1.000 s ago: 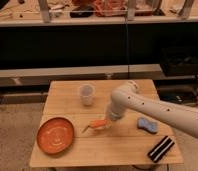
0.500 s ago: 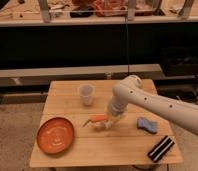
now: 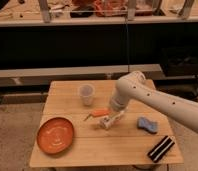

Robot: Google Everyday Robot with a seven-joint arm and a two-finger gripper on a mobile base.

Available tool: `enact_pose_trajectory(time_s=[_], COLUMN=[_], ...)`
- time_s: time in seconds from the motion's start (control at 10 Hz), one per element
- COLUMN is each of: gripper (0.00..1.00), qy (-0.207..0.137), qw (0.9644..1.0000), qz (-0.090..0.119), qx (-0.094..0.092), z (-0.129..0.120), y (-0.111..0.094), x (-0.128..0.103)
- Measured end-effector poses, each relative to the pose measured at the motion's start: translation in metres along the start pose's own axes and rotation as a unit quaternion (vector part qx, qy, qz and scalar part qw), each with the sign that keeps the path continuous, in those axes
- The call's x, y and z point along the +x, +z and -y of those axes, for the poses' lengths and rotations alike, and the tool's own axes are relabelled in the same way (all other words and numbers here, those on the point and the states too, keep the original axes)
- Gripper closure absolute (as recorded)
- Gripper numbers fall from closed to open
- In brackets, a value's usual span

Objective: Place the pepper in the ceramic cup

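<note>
Change: pepper (image 3: pixel 99 113) and gripper (image 3: pixel 109 121) are higher and nearer the ceramic cup (image 3: pixel 86 94) than a second ago
Gripper: closed tight, apparently pinching the pepper's thick end, above mid counter (image 3: pixel 117 150)
Pepper: stem pointing left, near the cup's right side, not in it
Progress: pick-up looks done; carry over the rim and release remain

White arm (image 3: pixel 157 100): smooth, rounded tube links, fat elbow joint, small dark dots along the long link. Pale off-white gripper (image 3: pixel 109 122) at its tip, over the middle of the table (image 3: pixel 122 147).
</note>
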Motion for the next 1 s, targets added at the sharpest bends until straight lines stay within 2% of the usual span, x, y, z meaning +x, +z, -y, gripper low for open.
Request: enact_pose_trajectory(time_s=[0.2, 0.5, 1.0], gripper=[0.98, 0.98, 0.98], qy=[0.001, 0.002, 0.005], qw=[0.9999, 0.9998, 0.9995], qz=[0.008, 0.008, 0.012], qx=[0.01, 0.017, 0.027], z=[0.014, 0.03, 0.058], y=[-0.006, -0.014, -0.015], x=[0.001, 0.0, -0.007])
